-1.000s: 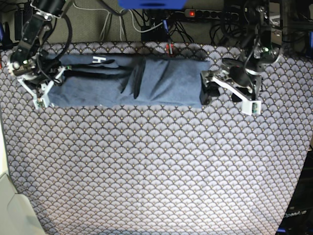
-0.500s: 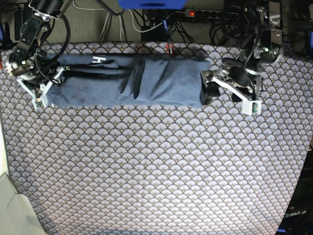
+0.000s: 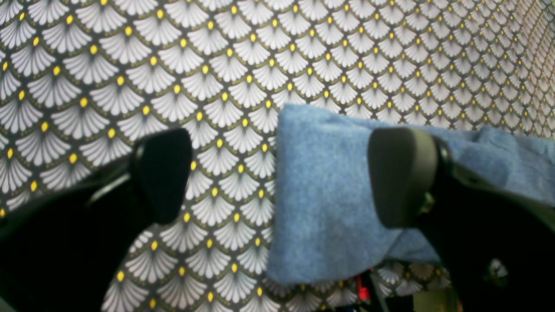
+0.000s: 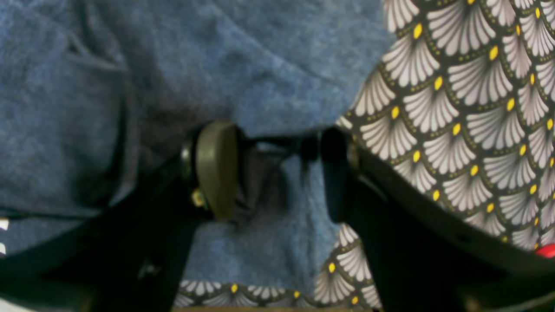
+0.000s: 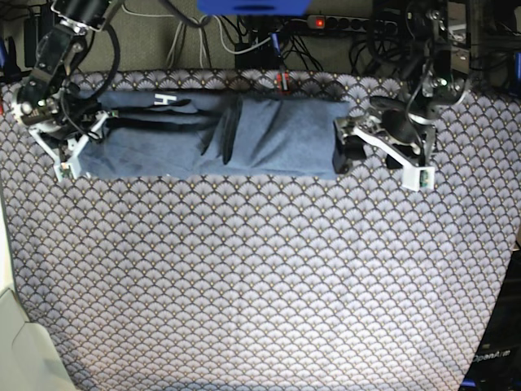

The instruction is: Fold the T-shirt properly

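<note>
The slate-blue T-shirt (image 5: 269,134) lies folded into a long band across the far part of the table, with a white letter "H" (image 5: 163,99) showing near its left end. My left gripper (image 5: 381,167) is at the shirt's right end. In the left wrist view the left gripper (image 3: 282,175) is wide open, with one finger over the table cover and the other over the shirt (image 3: 325,195). My right gripper (image 5: 81,147) is at the shirt's left end. In the right wrist view the right gripper (image 4: 273,171) stands partly open astride the shirt's (image 4: 260,56) edge.
The fan-patterned table cover (image 5: 260,285) fills the near part of the table. A power strip with cables (image 5: 342,24) runs behind the far edge. A pale object (image 5: 16,342) sits at the front left corner.
The right gripper at the shirt's left end has shifted a few pixels left and back. The left arm and the shirt have not moved.
</note>
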